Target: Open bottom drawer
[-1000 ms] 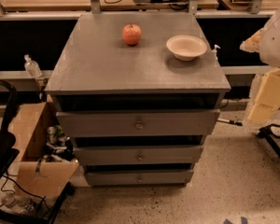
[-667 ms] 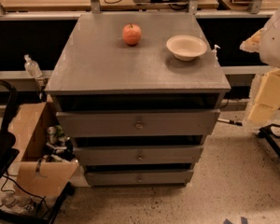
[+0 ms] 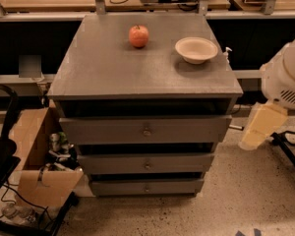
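Observation:
The grey cabinet (image 3: pixel 103 68) has three drawer fronts stacked one above another. The bottom drawer (image 3: pixel 118 187) is the narrowest and lowest, with a small round knob (image 3: pixel 147 187) at its centre, and it looks shut. My arm's white joint (image 3: pixel 285 77) is at the right edge of the view. The cream-coloured gripper (image 3: pixel 258 127) hangs below it, right of the cabinet at about the height of the top drawer. It is apart from the cabinet and well above and to the right of the bottom drawer's knob.
An orange-red apple (image 3: pixel 138 36) and a white bowl (image 3: pixel 196 49) sit on the cabinet top. An open cardboard box (image 3: pixel 34 156) with clutter stands at the left. A black stand's legs (image 3: pixel 287 149) are on the floor at the right. A desk with cables runs behind.
My arm and gripper have moved down and a little left, closer to the cabinet's right side. The cabinet, drawers, apple and bowl have not moved.

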